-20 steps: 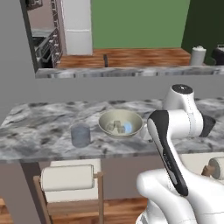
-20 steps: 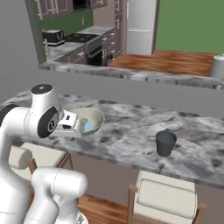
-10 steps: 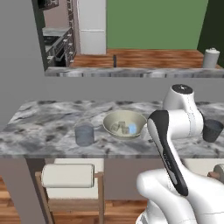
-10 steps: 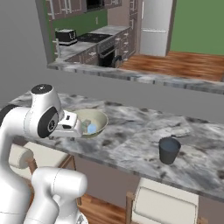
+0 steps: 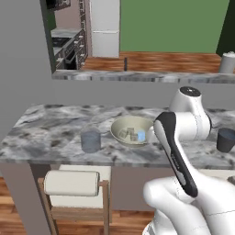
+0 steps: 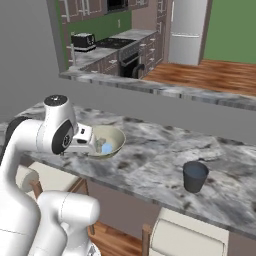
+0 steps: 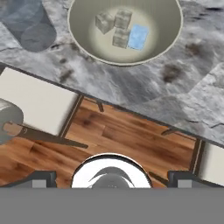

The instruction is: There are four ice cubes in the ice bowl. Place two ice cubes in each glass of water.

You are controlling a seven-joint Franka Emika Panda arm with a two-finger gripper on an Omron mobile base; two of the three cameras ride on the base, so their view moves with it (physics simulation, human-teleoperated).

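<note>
Marble counter [image 5: 55,131] — bare stretches left of and behind the ice bowl [image 5: 131,131]. Bowl mouth unobstructed from above. One glass of water [image 5: 91,141] just beside the bowl, another [image 6: 194,176] well apart across bare marble. Stools [image 7: 33,105] below the counter edge.

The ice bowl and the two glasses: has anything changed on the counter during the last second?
Only the base drove, so both base views shifted. The gripper stayed open, holding nothing. The four ice cubes remain in the ice bowl; the left glass and right glass stand where they were.
</note>
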